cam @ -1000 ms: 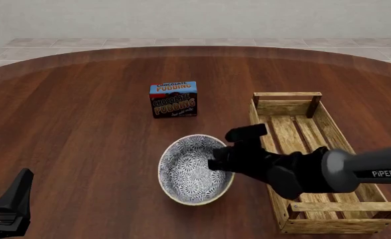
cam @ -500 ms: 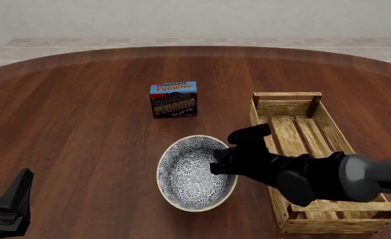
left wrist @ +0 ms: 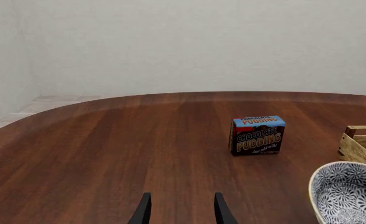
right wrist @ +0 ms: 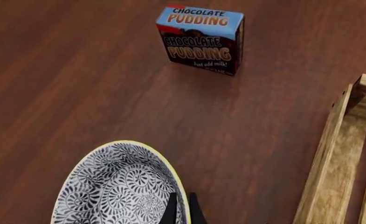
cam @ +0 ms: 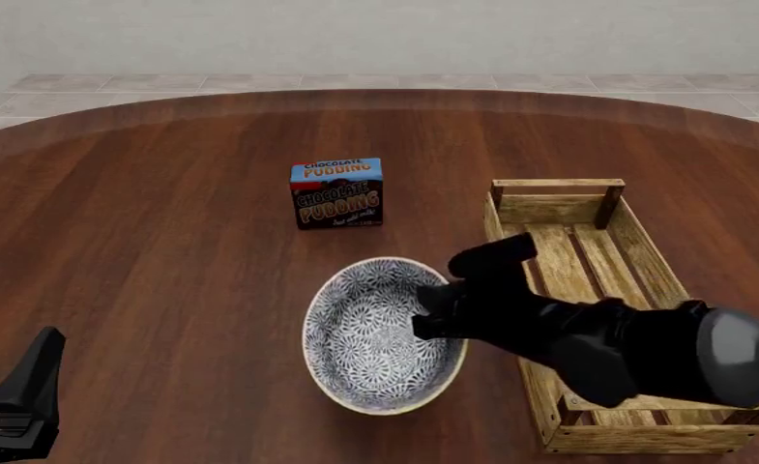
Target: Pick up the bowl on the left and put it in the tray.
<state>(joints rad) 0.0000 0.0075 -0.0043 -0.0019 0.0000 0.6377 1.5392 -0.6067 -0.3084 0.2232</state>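
Lifted slightly, the bowl [cam: 382,333] hangs pinched by the right gripper [right wrist: 181,212]; the arm hides its right rim.

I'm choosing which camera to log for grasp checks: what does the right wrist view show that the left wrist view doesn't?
Only the right wrist view shows the right gripper, its fingers pinching the bowl rim, one inside and one outside. Only the left wrist view shows the left gripper, open over bare table, and the back wall. Both show the bowl, the pudding box and part of the tray.
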